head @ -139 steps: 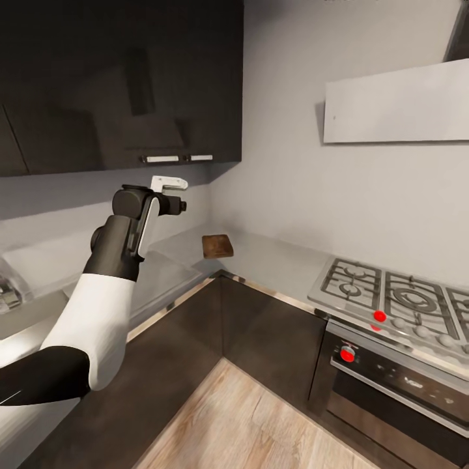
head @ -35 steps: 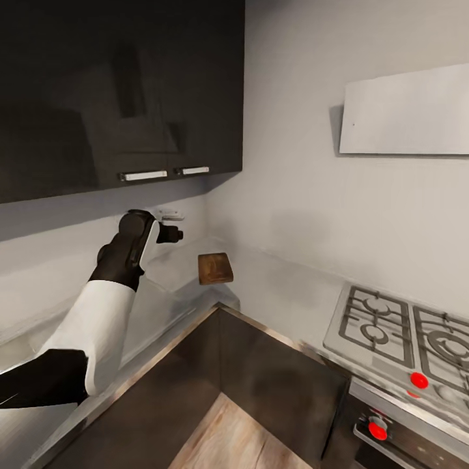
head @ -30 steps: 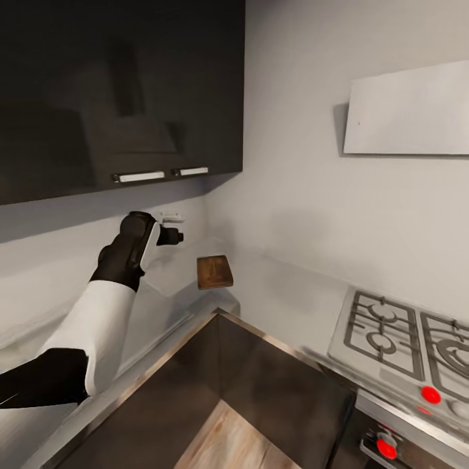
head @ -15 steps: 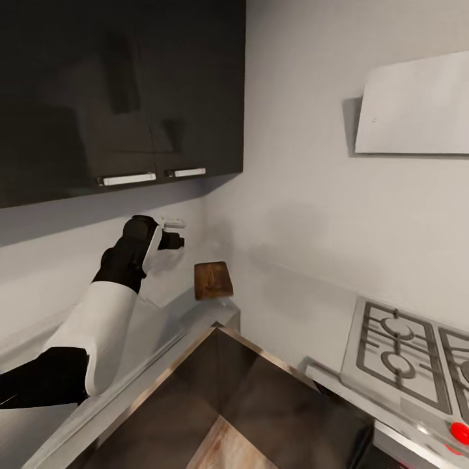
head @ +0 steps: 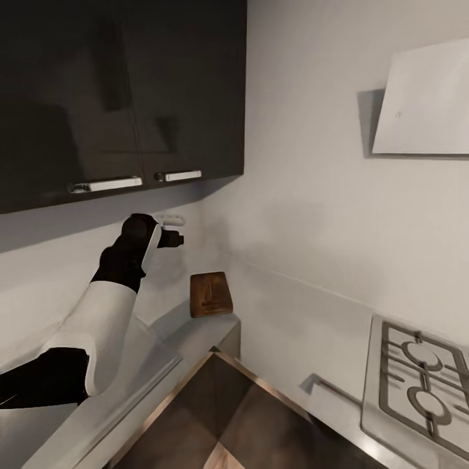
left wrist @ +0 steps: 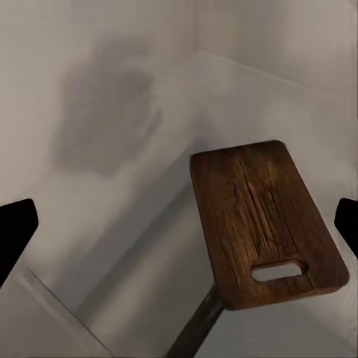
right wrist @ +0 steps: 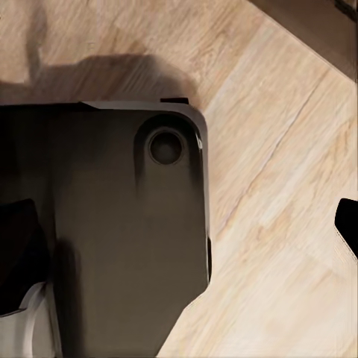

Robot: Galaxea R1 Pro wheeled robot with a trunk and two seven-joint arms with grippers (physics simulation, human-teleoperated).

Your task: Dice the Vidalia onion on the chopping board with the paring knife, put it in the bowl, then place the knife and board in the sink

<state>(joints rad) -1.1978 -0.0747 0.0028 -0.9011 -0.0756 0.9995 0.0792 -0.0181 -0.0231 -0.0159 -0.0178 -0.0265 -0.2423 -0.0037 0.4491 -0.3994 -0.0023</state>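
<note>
**A:** What matters for this step, by your reading?

**B:** Getting squarely in front of the chopping board (head: 210,294) before doing anything else. It lies flat on the grey countertop (head: 286,326), tucked into the corner where the two walls meet. I'd bring the base in so that the corner sits centred ahead, with room for both arms to reach it without stretching across the stove (head: 417,384).

**A:** And the onion, the knife?

**B:** I can't find either here (nor the sink or the bowl), so the board is the one landmark to steer by. In the left wrist view it (left wrist: 265,220) fills much of the right half of the picture, bare on top, its handle slot on the end toward the camera.

**A:** How is the left arm held?

**B:** Raised and stretched forward over the counter, the forearm sloping up, the wrist level and aimed at the corner. The left gripper (head: 174,229) hangs above the counter, near the board but apart from it. Its fingers are spread wide and empty, judging by the dark tips at both edges of its own camera.

**A:** The right one?

**B:** It hangs low, looking down at the wooden floor (right wrist: 298,186) and the robot's dark base (right wrist: 127,231). Its right gripper (right wrist: 179,246) looks open too, holding nothing.
</note>
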